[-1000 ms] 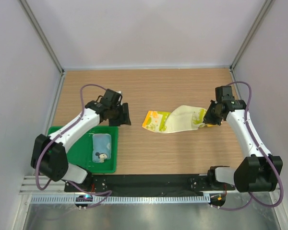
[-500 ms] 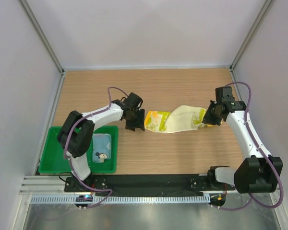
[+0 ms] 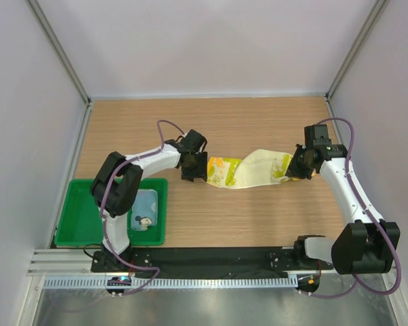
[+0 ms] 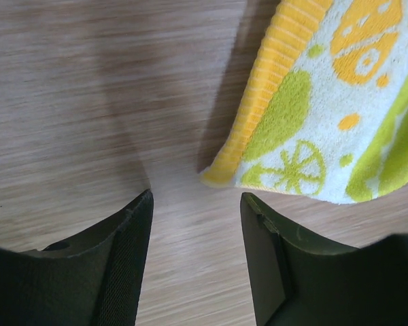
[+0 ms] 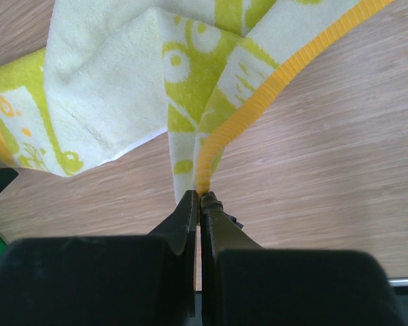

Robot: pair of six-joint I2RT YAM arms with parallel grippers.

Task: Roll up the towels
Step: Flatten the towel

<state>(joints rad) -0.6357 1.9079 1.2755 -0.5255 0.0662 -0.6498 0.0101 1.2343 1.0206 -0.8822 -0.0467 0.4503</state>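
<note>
At centre bench (image 3: 258,119), the yellow-cream towel (image 3: 248,170) lies stretched from 9 to 3 o'clock. At the 3 o'clock end the right pincer (image 5: 200,198) is clamped tight on its orange hem. At 9 o'clock the left pincer (image 4: 196,198) stands open, the towel's corner just ahead of the gap. Down at 8 o'clock, the blue towel (image 3: 145,209) sits in the green tray (image 3: 81,210).
</note>
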